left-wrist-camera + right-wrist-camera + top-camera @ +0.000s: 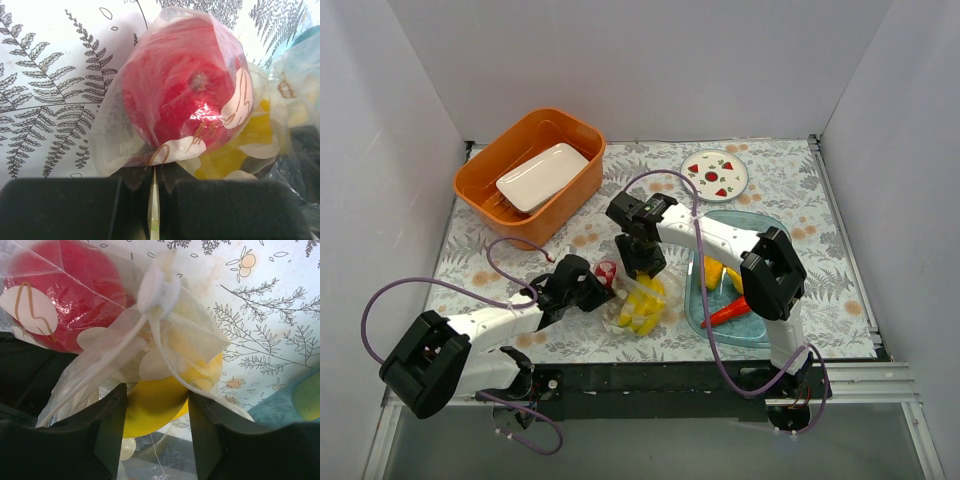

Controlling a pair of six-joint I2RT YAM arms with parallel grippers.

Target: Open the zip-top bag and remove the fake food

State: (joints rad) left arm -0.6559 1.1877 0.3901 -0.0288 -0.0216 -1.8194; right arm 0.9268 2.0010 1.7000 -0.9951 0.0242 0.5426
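Note:
The zip-top bag (638,305) lies crumpled on the patterned cloth between my two grippers. My left gripper (154,172) is shut on a thin fold of the bag (115,135), just below the red tomato (185,95) that sits inside the plastic. From above, that gripper (595,290) is beside the tomato (606,272). My right gripper (642,275) reaches down into the bag's mouth. A yellow piece of fake food (155,405) fills the gap between its fingers (107,425) and touches both. The bag's white zip strip (157,287) hangs just above it.
A clear blue tray (705,320) at the right holds yellow pieces (713,272) and a long red pepper (730,312). An orange bin (480,165) with a white dish (542,175) stands at the back left. A strawberry-printed plate (716,174) lies at the back.

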